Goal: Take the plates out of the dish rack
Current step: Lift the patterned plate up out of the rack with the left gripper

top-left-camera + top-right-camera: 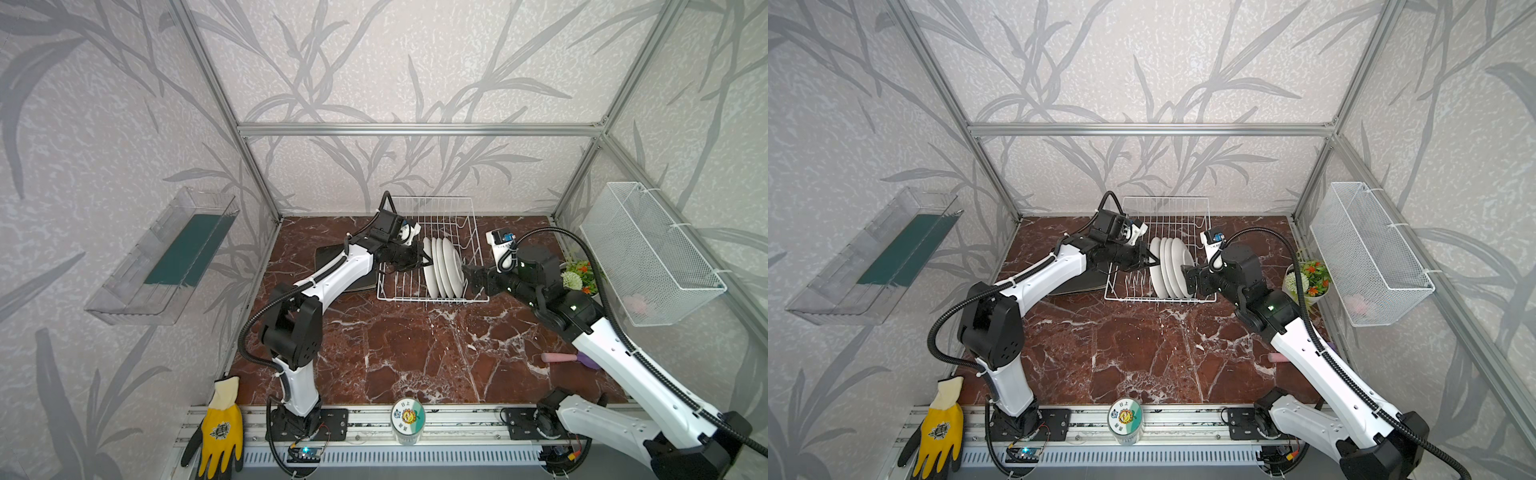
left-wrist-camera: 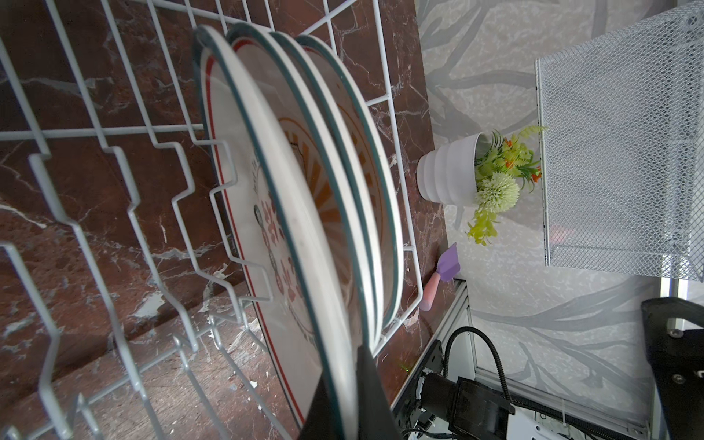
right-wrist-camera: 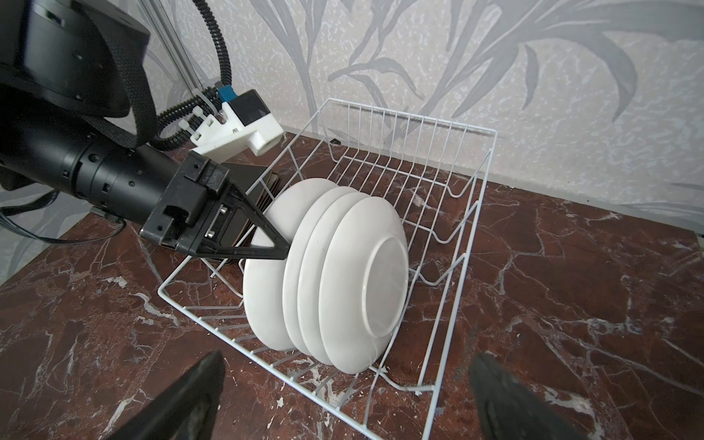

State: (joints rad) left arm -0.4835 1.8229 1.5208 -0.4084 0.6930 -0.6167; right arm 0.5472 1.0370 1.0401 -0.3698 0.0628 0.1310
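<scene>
- Four plates (image 1: 442, 268) are kept upright by the dish rack's (image 1: 432, 208) prongs, near the table's (image 1: 415, 353) back edge.
- The end plate (image 3: 263, 304) is pinched at its rim by the left gripper (image 3: 284, 253), likely for lifting.
- The right gripper (image 1: 468, 275) is held open, empty.

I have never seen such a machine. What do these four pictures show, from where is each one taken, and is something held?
You see two robot arms at a marble table. Two pictures look down from two overhead cameras; the other two come from a camera on each arm's wrist. A white wire dish rack holds four round plates standing on edge. Dark square plates lie stacked beside it; a flower pot stands nearby. The left pincer is shut on the rim of the end plate. The right pincer is open and empty.
</scene>
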